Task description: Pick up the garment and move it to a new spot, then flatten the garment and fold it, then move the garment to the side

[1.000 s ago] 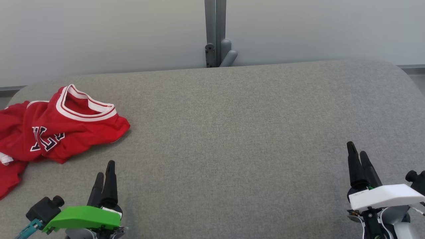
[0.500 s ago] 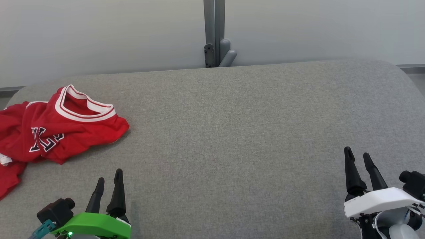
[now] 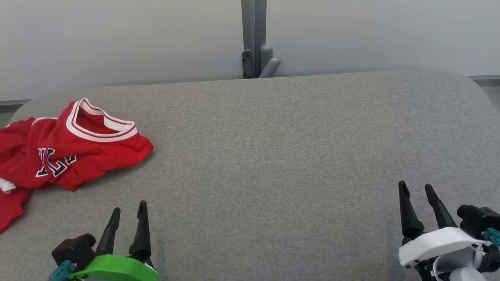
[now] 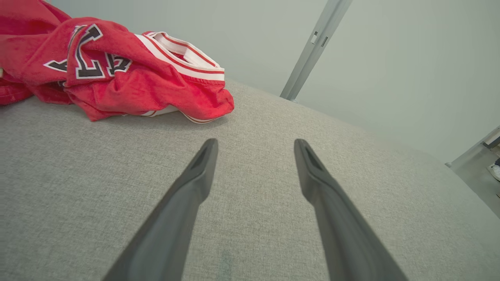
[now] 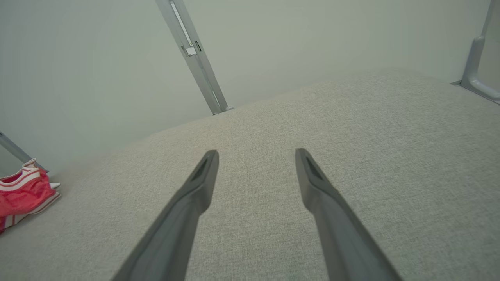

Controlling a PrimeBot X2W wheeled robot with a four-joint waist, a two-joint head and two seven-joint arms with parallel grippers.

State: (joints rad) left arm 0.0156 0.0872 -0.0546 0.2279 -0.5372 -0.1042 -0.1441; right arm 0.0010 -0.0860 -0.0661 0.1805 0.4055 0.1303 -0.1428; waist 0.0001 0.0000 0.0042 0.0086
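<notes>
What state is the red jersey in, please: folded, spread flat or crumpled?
Crumpled: the red jersey lies bunched in loose folds on the grey cushion, collar gaping upward and lettering creased.

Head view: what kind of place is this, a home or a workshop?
Probably a robot test room, not a home: a wide grey fabric-covered table, a bare pale wall with a grey metal post, and one crumpled red jersey lying on it.

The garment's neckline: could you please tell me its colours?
White with a thin red stripe; the neckline shows best in the left wrist view.
</notes>
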